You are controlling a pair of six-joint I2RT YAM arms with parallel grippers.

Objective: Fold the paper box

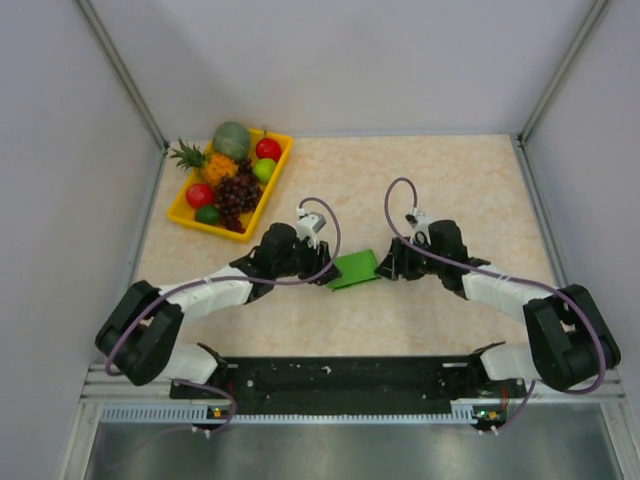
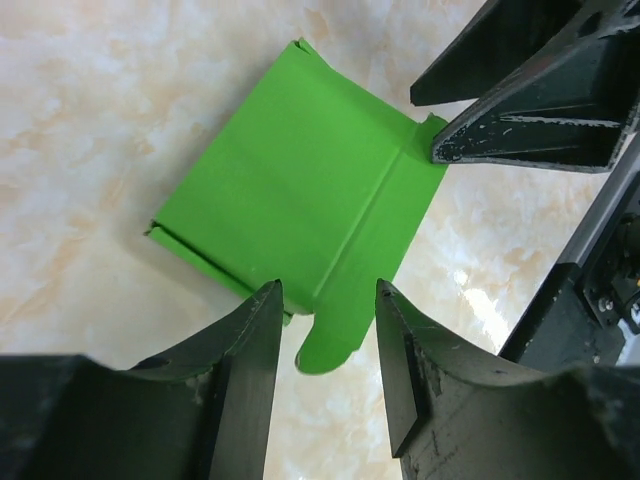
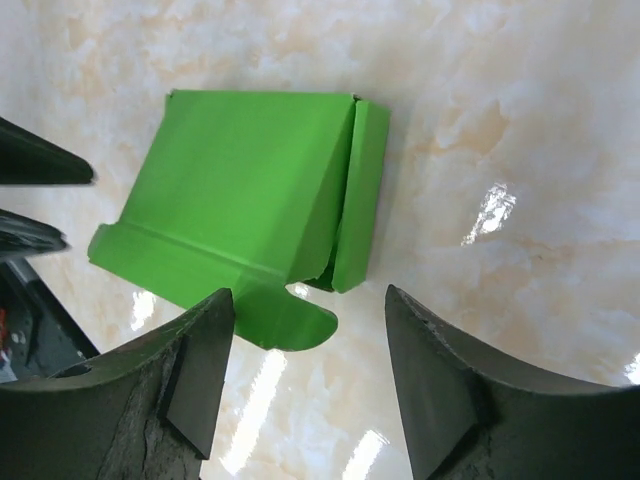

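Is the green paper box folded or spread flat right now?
Folded: the paper box shows creased, doubled-over panels, one rounded tab sticking out.

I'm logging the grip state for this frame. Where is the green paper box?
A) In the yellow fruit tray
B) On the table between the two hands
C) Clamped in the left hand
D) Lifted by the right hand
B: the paper box lies on the table between the left hand and the right hand. Both hands are open and neither is closed on it.
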